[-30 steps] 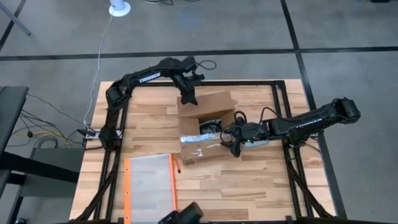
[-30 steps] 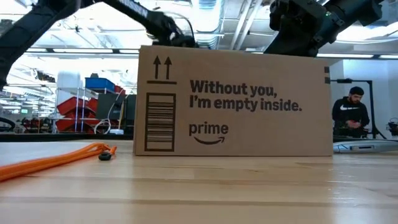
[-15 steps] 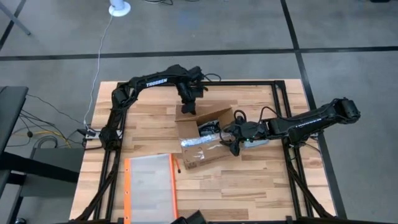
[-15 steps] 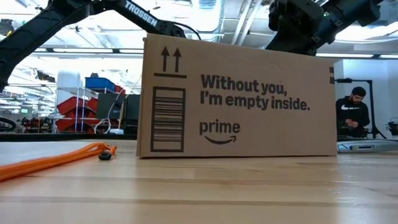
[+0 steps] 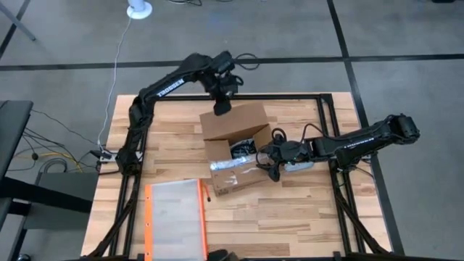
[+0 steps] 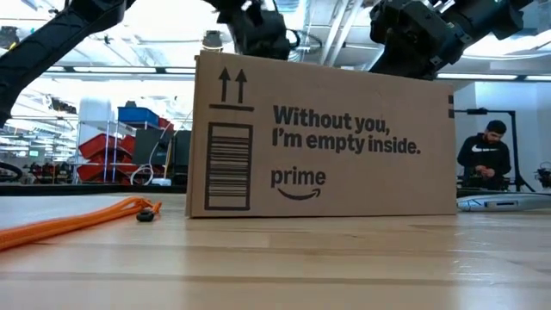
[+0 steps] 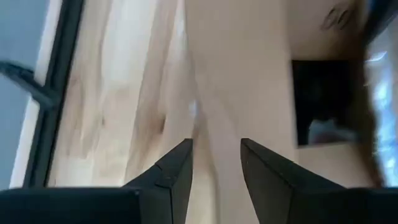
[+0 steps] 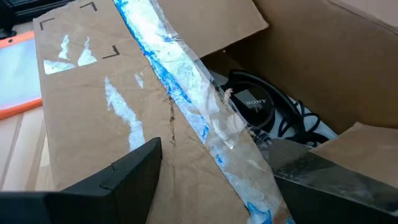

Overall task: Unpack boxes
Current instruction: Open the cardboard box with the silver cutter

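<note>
The brown cardboard box stands open near the table's middle, its printed side facing the near edge. A black cabled item lies inside. My left gripper is at the box's far side, open over the far flap, which is raised and spread outward. My right gripper hangs open at the box's right end, over the near flap with its blue-and-white tape. I cannot tell whether it touches the flap. My left gripper has nothing pinched between its two fingers. It comes from above and from the far side. The flap stays joined to the box, which rests on the table.
A clear pouch with orange edges lies at the near left, its orange cord trailing on the wood. A black frame borders the table. A person stands in the room far behind.
My left gripper dipped toward the box, then rose and went toward the table's far edge; the far flap now stands opened out wider. The box tipped and shifted slightly, then settled.
</note>
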